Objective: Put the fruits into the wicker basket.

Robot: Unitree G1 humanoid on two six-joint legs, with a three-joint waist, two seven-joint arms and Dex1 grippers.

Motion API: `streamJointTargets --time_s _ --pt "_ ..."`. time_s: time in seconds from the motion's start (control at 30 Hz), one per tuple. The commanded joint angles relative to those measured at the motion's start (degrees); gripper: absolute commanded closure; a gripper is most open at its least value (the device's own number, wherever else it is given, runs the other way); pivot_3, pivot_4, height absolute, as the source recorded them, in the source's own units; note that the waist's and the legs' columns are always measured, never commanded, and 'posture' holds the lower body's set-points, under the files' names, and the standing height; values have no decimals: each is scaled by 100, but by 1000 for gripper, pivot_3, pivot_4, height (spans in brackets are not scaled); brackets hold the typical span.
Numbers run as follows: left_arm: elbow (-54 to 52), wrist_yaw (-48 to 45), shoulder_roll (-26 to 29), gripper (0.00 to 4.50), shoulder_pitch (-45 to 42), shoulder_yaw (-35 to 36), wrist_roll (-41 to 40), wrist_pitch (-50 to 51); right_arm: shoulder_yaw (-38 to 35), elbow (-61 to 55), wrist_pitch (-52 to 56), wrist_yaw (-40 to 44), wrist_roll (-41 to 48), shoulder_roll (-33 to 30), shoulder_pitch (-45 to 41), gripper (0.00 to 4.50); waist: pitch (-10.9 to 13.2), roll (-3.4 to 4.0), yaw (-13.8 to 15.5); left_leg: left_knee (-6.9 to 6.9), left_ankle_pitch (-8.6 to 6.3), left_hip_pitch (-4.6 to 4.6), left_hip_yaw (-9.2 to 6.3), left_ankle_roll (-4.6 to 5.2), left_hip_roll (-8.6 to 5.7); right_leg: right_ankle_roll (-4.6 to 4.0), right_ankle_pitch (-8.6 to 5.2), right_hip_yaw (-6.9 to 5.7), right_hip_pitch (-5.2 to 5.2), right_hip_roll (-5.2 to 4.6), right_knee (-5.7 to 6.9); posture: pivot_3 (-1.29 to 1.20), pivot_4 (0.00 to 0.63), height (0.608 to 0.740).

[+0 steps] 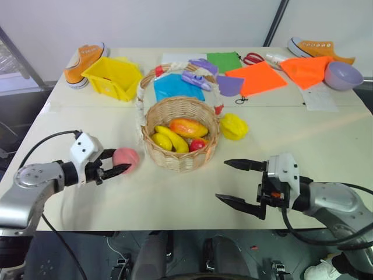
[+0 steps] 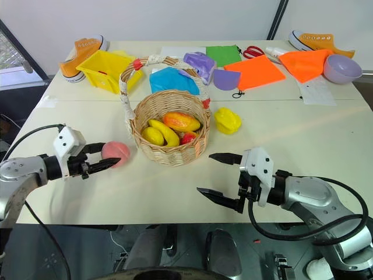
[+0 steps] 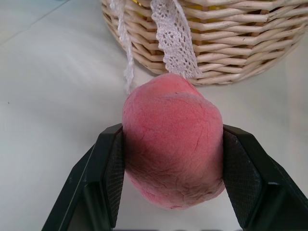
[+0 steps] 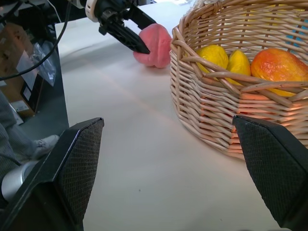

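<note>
Down in front, the right gripper (image 1: pixel 240 183) is waiting spread wide, while the left gripper (image 1: pixel 119 165) is pinching the peach (image 3: pixel 172 144) just beside the wicker basket (image 1: pixel 180 157), so lifting it high over the rim looks best.

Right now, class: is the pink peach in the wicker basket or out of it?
Out. The peach sits on the table beside the wicker basket, clamped between the left gripper's fingers.

The peach (image 3: pixel 171 144) looks soft, matt and fuzzy; the basket (image 4: pixel 226 96) is rough woven wicker trimmed with white lace; the table (image 1: pixel 175 198) is smooth and matt.
</note>
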Motion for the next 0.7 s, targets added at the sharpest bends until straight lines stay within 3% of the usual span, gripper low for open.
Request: streamJointTargets --time_s 0.03,0.13,0.2,0.37,0.5,0.63,0.7 --pt "-619 -215 215 1987 -109 810 -1090 723 -144 7 -183 94 1 -40 -38 0 4 -9 2 1 0 -1 -3 0 1 0 0 -1 -1 1 1 0 150 729" --pt "-1072 -183 350 1987 -482 982 -1884 1261 -220 126 -231 169 8 -80 -85 0 4 -9 24 6 0 -1 -4 0 -2 0 0 -1 5 -2 -2 0 150 729" --pt "-1306 221 126 1987 -1145 709 -2197 1442 -262 254 -278 206 -20 -107 -155 0 4 -9 49 10 -1 1 -4 1 -5 0 0 -1 14 -4 -4 0 150 729" --pt "-1377 1346 -620 1987 -2587 -737 -1310 1576 -313 512 -314 155 -109 -98 -290 0 3 -8 113 33 -6 8 -2 11 -6 13 7 0 32 3 -2 0 150 729" --pt "-1327 1629 -1068 1987 -3050 -1544 -793 1528 -374 617 -295 39 -156 -64 -309 0 4 -11 144 37 -2 6 3 6 -6 14 7 0 32 7 -2 0 150 729" --pt "-1138 1747 -1239 231 -3148 -1924 -219 1253 -458 797 -281 -356 -127 203 -462 0 5 -11 145 38 2 6 1 1 -5 14 7 -1 32 8 -2 0 150 729" --pt "-1076 1620 -1269 106 -3078 -1726 -245 1074 -437 971 -245 -654 -194 401 -648 0 5 -11 141 39 1 5 0 2 -5 14 7 -1 31 10 -1 0 150 729"
